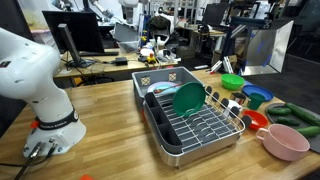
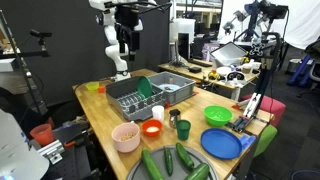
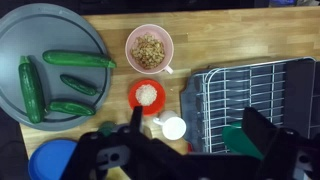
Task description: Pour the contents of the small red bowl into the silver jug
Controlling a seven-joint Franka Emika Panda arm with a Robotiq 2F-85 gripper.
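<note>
The small red bowl [image 3: 147, 95] holds pale grains and sits on the wooden table between the pink cup and the dish rack. It shows in both exterior views [image 1: 255, 120] [image 2: 152, 128]. A small silver jug [image 2: 183, 129] stands just beside it in an exterior view. In the wrist view the jug is hidden behind my gripper body. My gripper [image 3: 200, 128] is open and empty, high above the table, and it also shows in an exterior view [image 2: 124, 40]. It touches nothing.
A pink cup [image 3: 150, 50] holds nuts. A grey plate [image 3: 20, 30] carries cucumbers. A small white cup [image 3: 174, 127] stands by the dish rack [image 3: 250, 90], which holds a green plate [image 1: 187, 97]. A green bowl [image 2: 218, 115] and a blue plate [image 2: 222, 143] lie nearby.
</note>
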